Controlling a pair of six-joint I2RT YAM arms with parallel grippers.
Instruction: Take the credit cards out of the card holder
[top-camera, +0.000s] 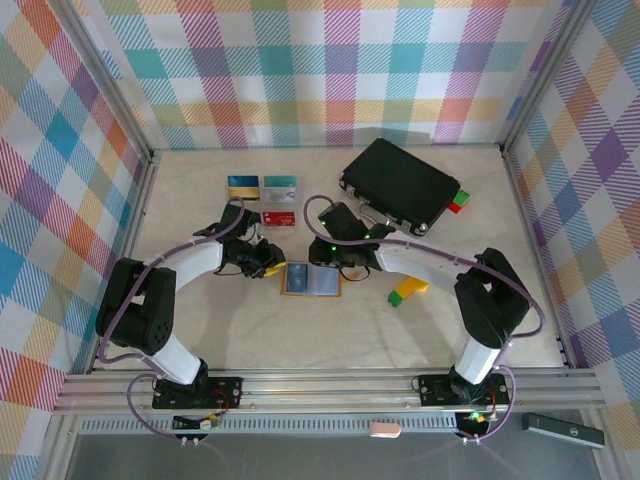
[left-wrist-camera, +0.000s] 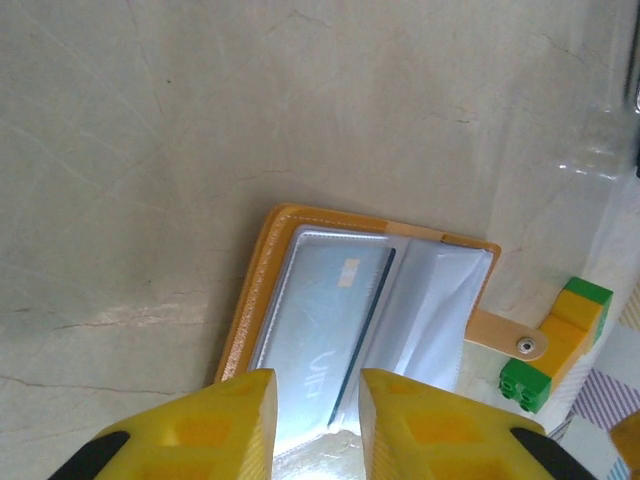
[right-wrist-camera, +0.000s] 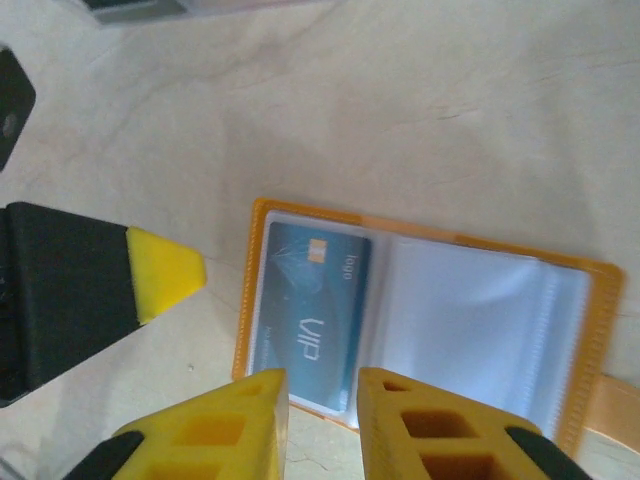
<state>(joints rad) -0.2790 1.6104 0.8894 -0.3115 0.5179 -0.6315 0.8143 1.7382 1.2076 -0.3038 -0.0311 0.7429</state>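
Observation:
The orange-tan card holder (top-camera: 311, 280) lies open and flat at mid-table. A blue VIP credit card (right-wrist-camera: 310, 315) sits in its left clear pocket (left-wrist-camera: 315, 330); the right pocket looks empty. Three more credit cards lie further back: blue-and-yellow (top-camera: 241, 186), teal (top-camera: 280, 186) and red (top-camera: 277, 217). My left gripper (top-camera: 272, 268) hovers at the holder's left edge, its jaws (left-wrist-camera: 318, 420) a little apart over the pocket's edge. My right gripper (top-camera: 335, 270) stands at the holder's right side, jaws (right-wrist-camera: 323, 420) narrowly apart above the blue card's near end. Neither grips anything.
A large black hard case (top-camera: 400, 185) lies at the back right, with a red-and-green block (top-camera: 457, 200) at its corner. A green-and-yellow block (top-camera: 407, 290) sits just right of the holder, near its strap tab (left-wrist-camera: 505, 338). Checked walls enclose the table.

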